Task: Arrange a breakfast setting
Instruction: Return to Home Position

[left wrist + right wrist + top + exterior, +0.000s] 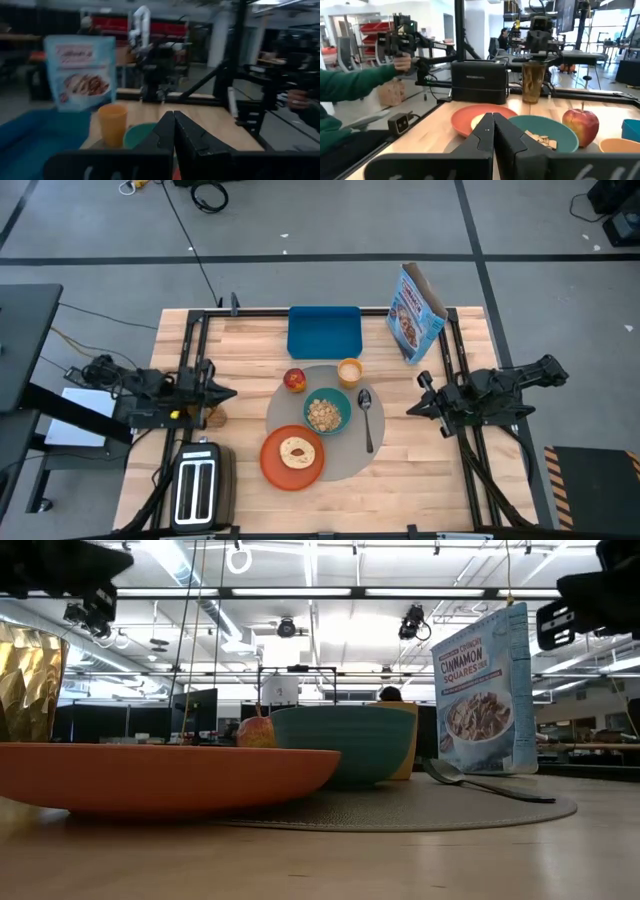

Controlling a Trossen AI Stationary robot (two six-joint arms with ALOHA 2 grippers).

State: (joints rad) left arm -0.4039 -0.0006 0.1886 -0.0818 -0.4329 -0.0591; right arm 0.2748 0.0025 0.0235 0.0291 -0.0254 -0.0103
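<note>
The grey mat (352, 462) lay at the centre of the worktop (420, 490). On it stood the teal bowl (346, 404) with cereal inside, the apple (294, 380) and the cup (349, 371) at the back edge, and the spoon (367, 418) just beside the bowl on the right. The orange plate (270, 462) carried the bread (297, 450) and overhung the mat's front-left edge. The cereal bag (417, 312) stood upright near the back-right corner, well apart from the mat. The blue tray (324, 331) sat just behind the mat, and the toaster (199, 488) at the front-left corner.

The left gripper (228, 393) and right gripper (413, 410) hung at either side, with a strip of bare wood between each and the mat. Both wrist views showed the fingers (165, 131) pressed together, holding nothing.

Only the high and right wrist views showed the bread. In the low view the plate's rim hid it, the plate was cut off at the left, and the bowl covered most of the cup. Both wrist views showed a person's green sleeve (355, 82) beyond the worktop.
</note>
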